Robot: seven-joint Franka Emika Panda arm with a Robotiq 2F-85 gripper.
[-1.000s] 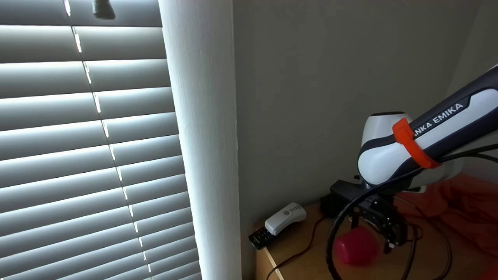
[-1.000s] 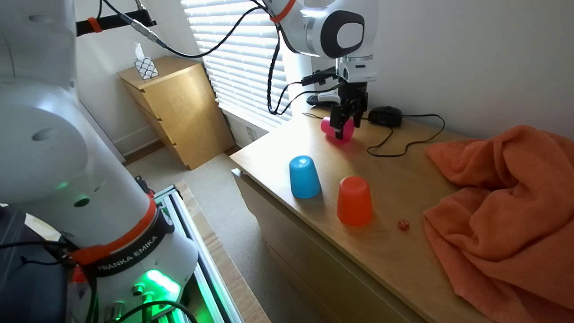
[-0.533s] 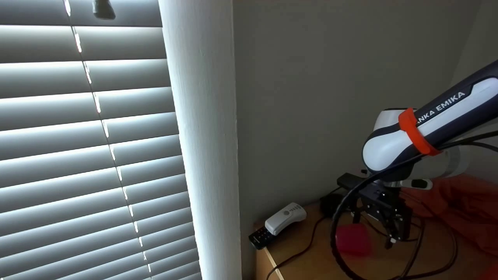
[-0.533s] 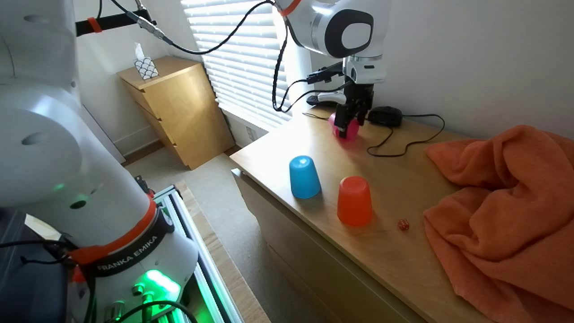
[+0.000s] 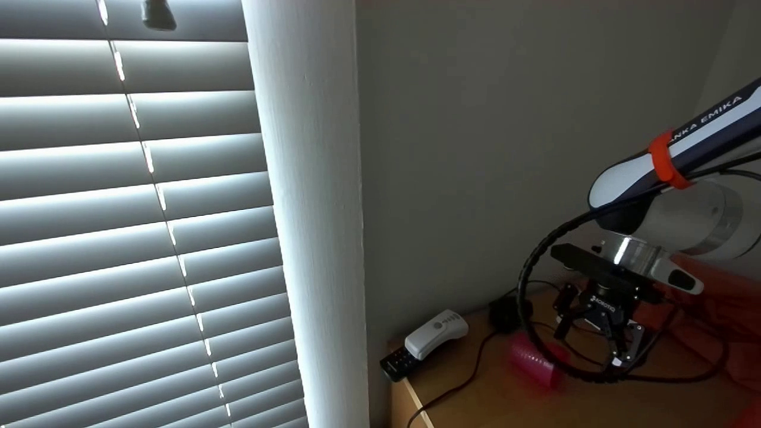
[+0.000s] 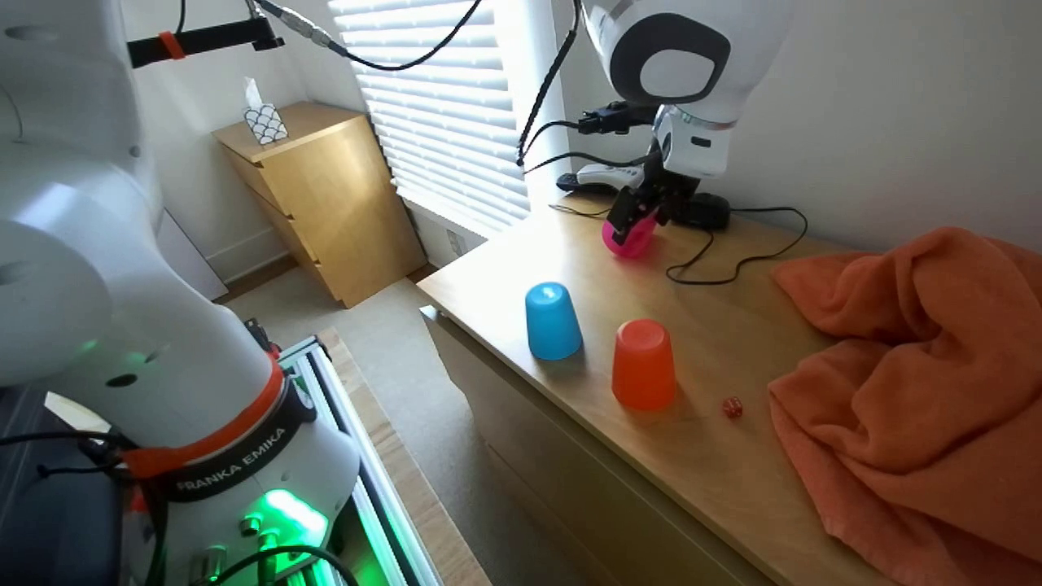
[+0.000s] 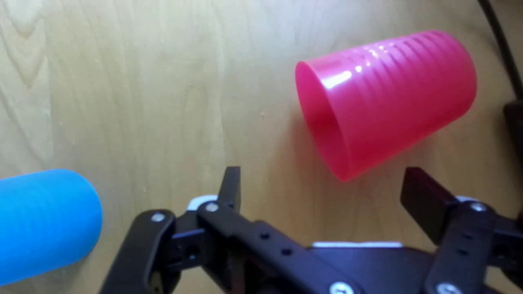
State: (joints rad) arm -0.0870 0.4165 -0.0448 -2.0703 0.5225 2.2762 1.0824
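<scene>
Pink cup (image 7: pixel 394 100) on its side, end effector (image 7: pixel 323 185) nearby, spread wide

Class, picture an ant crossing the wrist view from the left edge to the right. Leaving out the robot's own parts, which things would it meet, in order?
Blue cup → pink cup → cable

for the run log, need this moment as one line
gripper: open, holding nothing; pink cup: lying on its side; blue cup: upside down; orange cup: upside down
</scene>
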